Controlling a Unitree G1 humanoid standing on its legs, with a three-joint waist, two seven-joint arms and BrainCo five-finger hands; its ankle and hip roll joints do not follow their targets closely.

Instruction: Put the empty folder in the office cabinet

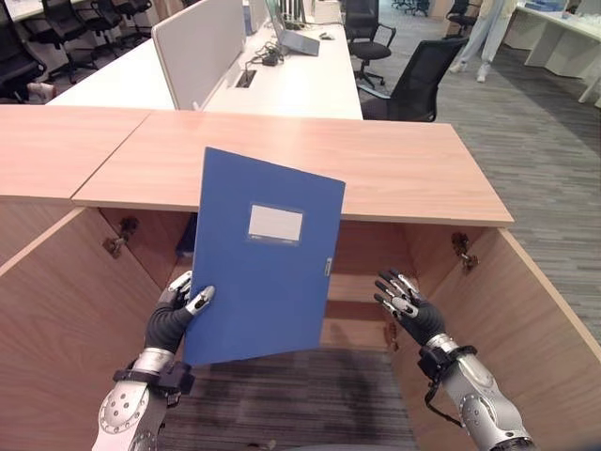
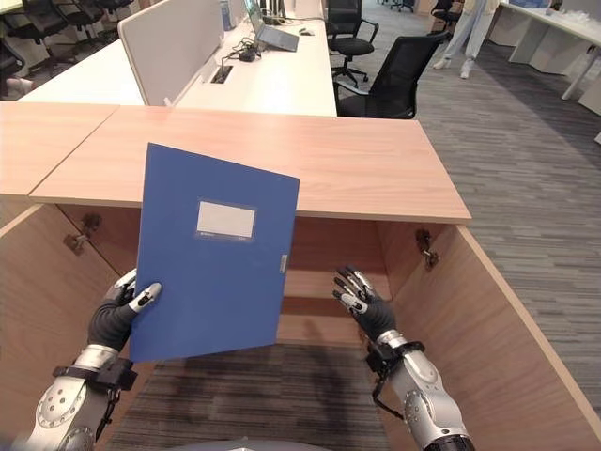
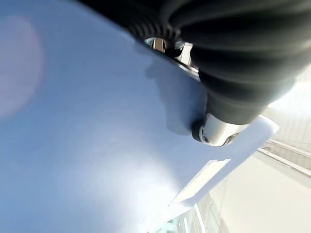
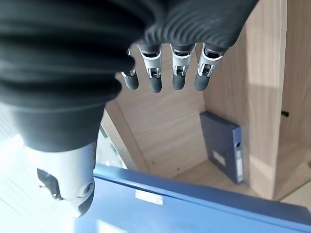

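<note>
1. Currently the left hand (image 1: 174,319) grips the flat blue plastic folder (image 1: 263,258) at its 7 o'clock corner, upright before the open wooden office cabinet (image 1: 310,164).
2. Right hand (image 1: 404,303): released, fingers relaxed, at the folder's 3 o'clock, apart.
3. Remaining: insertion onto the shelf beside a second blue folder (image 4: 224,153), then release.

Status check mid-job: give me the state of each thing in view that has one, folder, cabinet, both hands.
Blue folder: closed, held upright and slightly tilted in front of the cabinet opening, not yet inside.
Office cabinet: both doors swung open.
Second folder: already inside the cabinet, lying flat on its shelf.
Left hand: gripping the blue folder's lower left edge.
Right hand: open, empty, beside the folder without touching it.
</note>
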